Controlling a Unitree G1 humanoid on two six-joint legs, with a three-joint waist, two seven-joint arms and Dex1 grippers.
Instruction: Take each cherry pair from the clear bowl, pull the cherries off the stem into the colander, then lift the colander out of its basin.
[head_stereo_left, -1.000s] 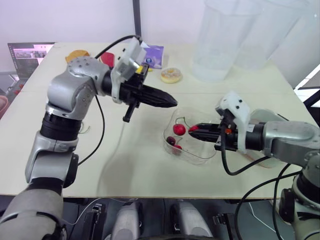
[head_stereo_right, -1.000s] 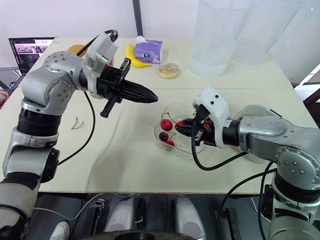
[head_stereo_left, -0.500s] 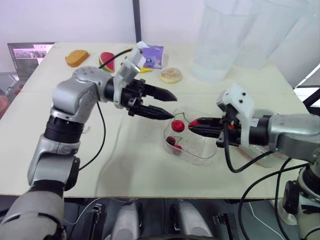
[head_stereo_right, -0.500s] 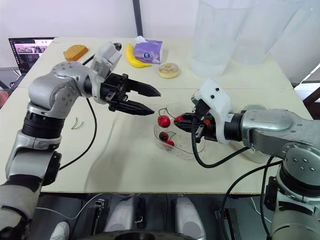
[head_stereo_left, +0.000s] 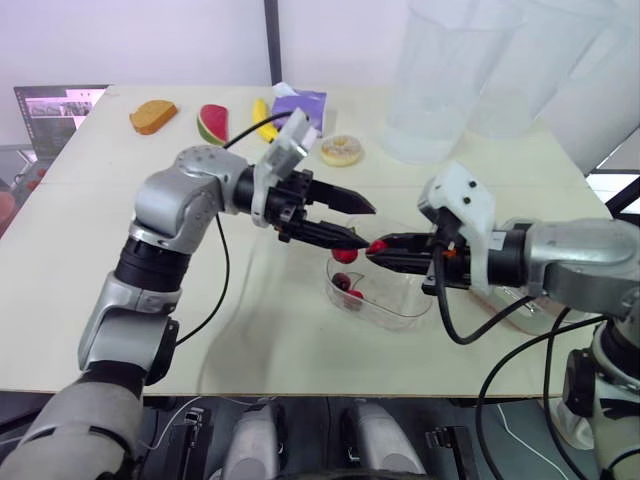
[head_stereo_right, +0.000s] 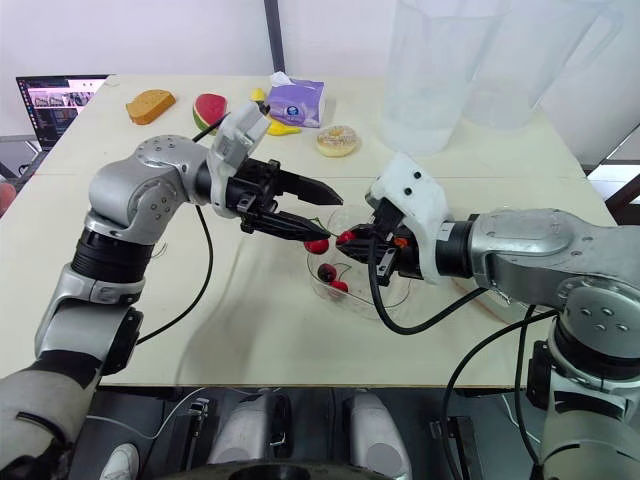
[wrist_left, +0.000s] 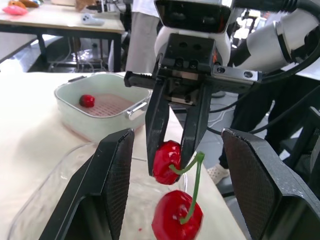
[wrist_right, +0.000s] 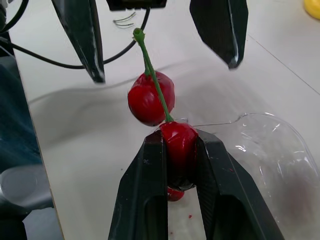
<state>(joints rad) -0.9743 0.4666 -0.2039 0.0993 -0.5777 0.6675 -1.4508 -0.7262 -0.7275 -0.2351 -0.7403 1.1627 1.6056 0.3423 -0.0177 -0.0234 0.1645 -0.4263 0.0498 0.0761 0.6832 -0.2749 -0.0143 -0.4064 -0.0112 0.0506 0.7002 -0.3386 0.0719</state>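
Your right fingers (wrist_right: 145, 190) are clenched on one glossy red cherry (wrist_right: 177, 150). That leaves its twin, the second red cherry (wrist_right: 150, 97), sticking out free on the thin green stem (wrist_right: 152, 75), offered to the other arm. Your left fingers (wrist_left: 117, 185) are spread wide, one on either side of that free cherry and touching nothing, placed to close on it for the pull. The pair is held just above the clear plastic bowl (head_stereo_left: 400, 312), where more cherries lie, so a slip would drop fruit back in rather than onto the counter (head_stereo_left: 260, 330). The pale perforated colander (wrist_left: 107, 106) sits in its white rectangular basin (wrist_left: 75, 114) beside the bowl on your right, with what looks like one loose cherry (wrist_left: 86, 100) in it, though it is small there. Your left arm reaches across with its elbow bent and the forearm aimed at the right wrist. Your right forearm lies low and level, pointing back, so the fingers meet tip to tip. I judge the pull belongs over the colander
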